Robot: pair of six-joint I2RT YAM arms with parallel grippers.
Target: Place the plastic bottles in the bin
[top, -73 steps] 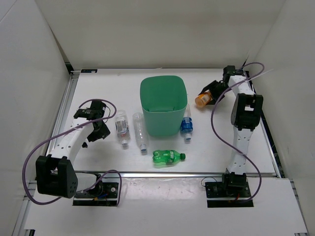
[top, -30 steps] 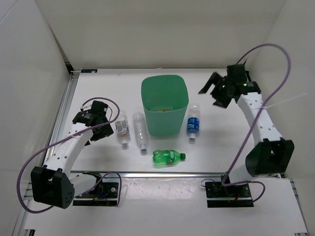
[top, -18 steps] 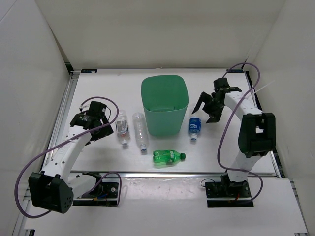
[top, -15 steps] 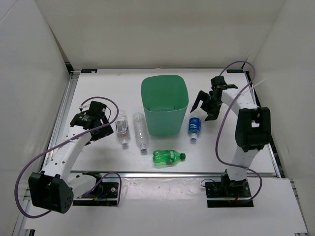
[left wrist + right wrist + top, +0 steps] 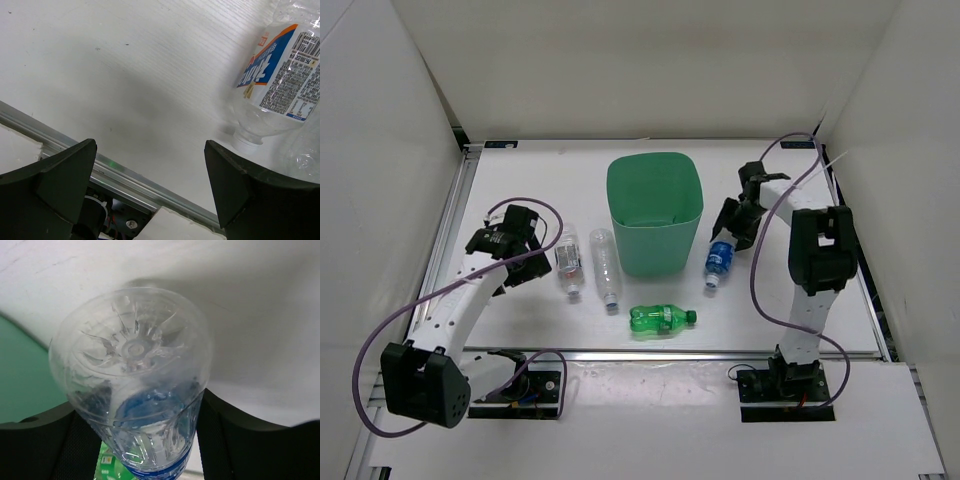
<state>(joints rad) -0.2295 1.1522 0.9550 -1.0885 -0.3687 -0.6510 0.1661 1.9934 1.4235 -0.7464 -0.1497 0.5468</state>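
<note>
Wrist views: right end effector (image 5: 142,442) snug around blue-label bottle (image 5: 132,355); left end effector (image 5: 150,167) wide, near orange-and-blue-label bottle (image 5: 280,75).

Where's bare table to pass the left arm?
Bare: back strip between bin and rear wall; near-right patch between green bottle and right arm. Crowded: left of the bin, two clear bottles by the left gripper; right of it, right gripper on the blue-label bottle.

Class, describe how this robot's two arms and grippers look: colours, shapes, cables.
The left arm and right arm are slim white links joined by boxy black housings, on black bases. A purple cable loops along each. The left gripper and right gripper are black with broad, wedge-shaped fingers.
</note>
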